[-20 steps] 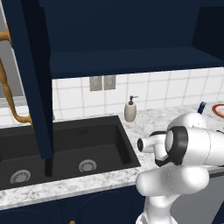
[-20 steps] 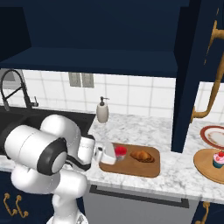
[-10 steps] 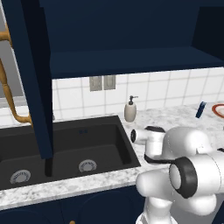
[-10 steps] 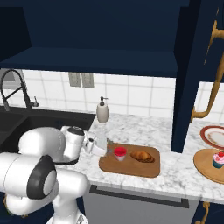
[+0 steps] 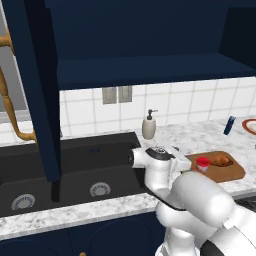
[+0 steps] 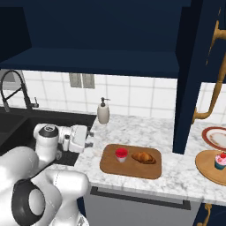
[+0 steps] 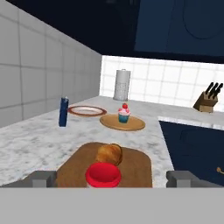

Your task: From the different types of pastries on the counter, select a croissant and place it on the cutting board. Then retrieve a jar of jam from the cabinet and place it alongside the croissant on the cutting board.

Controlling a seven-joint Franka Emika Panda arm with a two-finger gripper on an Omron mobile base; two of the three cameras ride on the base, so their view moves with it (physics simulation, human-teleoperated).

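Observation:
The brown cutting board [image 6: 132, 167] lies on the white marble counter [image 6: 145, 130]. On it the red-lidded jar of jam [image 6: 121, 154] stands upright just left of the golden croissant [image 6: 143, 157]. From the left base view the jar [image 5: 202, 163] and croissant [image 5: 221, 160] sit side by side on the board [image 5: 227, 172]. My gripper [image 6: 90, 137] hovers left of the board, open, with nothing between its fingers. Seen from the hand, the jar [image 7: 103, 175] is close ahead, the croissant [image 7: 109, 154] behind it, and the fingertips [image 7: 41, 178] stand wide apart. The pink-frosted cupcake [image 6: 219, 160] is at the right.
The cupcake rests on a round wooden plate [image 6: 207, 170], with a red-rimmed plate [image 6: 216, 136] behind. A beige soap dispenser [image 6: 103, 112] stands by the black sink [image 5: 75, 170]. The open navy cabinet door [image 6: 192, 75] hangs over the counter right of the board. A blue bottle [image 7: 64, 112] stands nearby.
My hand has drawn back to the left, away from the jar, which stays on the board. The arm's elbow has swung lower and closer to the cameras.

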